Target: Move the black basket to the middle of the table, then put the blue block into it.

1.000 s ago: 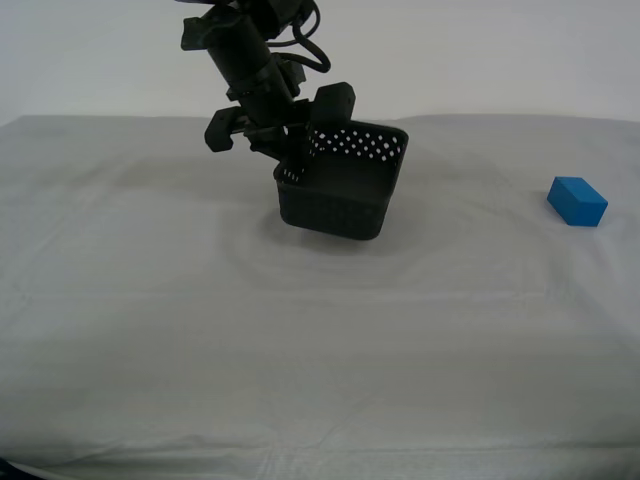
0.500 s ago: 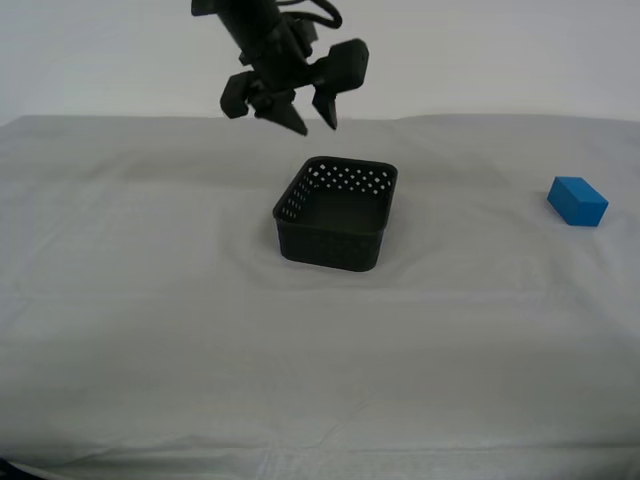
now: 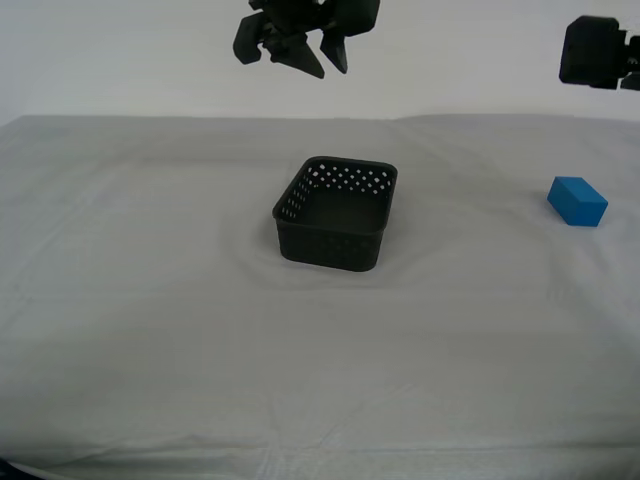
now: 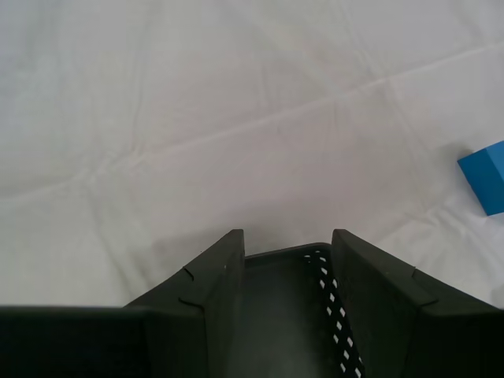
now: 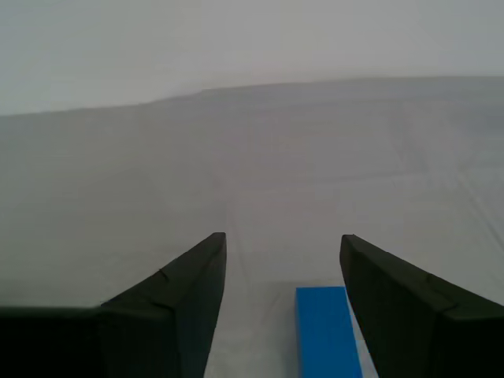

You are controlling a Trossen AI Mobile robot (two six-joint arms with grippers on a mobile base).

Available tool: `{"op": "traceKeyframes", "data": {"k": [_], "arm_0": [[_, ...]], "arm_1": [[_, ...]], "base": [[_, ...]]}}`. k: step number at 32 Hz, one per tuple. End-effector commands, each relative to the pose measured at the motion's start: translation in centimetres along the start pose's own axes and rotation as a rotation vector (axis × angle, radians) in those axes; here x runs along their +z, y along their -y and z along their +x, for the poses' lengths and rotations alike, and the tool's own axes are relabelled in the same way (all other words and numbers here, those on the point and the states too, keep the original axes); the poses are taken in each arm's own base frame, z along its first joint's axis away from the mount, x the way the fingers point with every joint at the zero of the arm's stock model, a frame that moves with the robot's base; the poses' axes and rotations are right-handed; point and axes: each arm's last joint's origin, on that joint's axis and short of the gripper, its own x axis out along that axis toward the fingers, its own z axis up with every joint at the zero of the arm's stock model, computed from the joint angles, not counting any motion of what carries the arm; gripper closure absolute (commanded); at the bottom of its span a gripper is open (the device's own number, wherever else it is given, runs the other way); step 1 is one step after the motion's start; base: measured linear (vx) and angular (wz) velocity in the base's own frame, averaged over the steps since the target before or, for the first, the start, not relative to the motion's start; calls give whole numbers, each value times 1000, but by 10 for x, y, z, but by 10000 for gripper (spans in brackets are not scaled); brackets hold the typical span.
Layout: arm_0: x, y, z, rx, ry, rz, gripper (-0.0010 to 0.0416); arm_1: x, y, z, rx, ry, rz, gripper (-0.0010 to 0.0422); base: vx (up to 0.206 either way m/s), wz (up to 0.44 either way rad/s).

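My second gripper point(image 3: 308, 55) and my first gripper point(image 5: 282, 268) hover, fingers apart.

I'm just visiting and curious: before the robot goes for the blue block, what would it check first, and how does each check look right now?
1. Basket upright near the middle of the table: ok.
2. Basket empty, ready to receive: ok.
3. My second gripper open, holding nothing, above the basket: ok.
4. Block lying free on the cloth at the exterior view's right: ok.
5. My first gripper open, block showing between its fingers: ok.
6. How high my first gripper is above the block: cannot tell.
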Motion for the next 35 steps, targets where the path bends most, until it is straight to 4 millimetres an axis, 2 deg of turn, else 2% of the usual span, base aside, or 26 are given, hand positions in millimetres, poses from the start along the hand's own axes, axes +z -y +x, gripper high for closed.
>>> {"op": "traceKeyframes", "data": {"k": [1,3,6,7,9,10,15,19,24,30,35], "arm_0": [[-3,1,12,-44,-33,-1,158],[-9,2,29,-53,-87,-8,106],[-16,3,46,-78,-140,-33,66],[-21,3,60,-79,-182,-59,44],[-23,4,72,-107,-209,-83,33],[-24,6,80,-152,-256,-127,32],[-32,7,96,-156,-362,-140,49],[-50,8,105,-158,-435,-141,50],[-69,10,110,-163,-512,-140,51],[-71,13,110,-171,-522,-128,62],[-73,15,109,-179,-550,-115,113]], "arm_1": [[0,0,0,2,-8,2,266],[-1,0,0,2,-8,2,266],[-1,0,0,2,-11,1,266],[-1,0,0,3,-17,1,266],[-2,-1,0,5,-22,-1,266],[-3,-1,0,10,-38,-3,266],[-5,-2,0,14,-50,-5,266],[-5,-1,0,13,-51,-5,266],[-5,-1,0,14,-51,-5,266],[-5,-1,0,13,-52,-4,266],[-5,-1,0,14,-51,-5,266]], "base": [[0,0],[0,0],[0,0],[0,0],[0,0],[0,0],[0,0],[0,0],[0,0],[0,0],[0,0]]}}
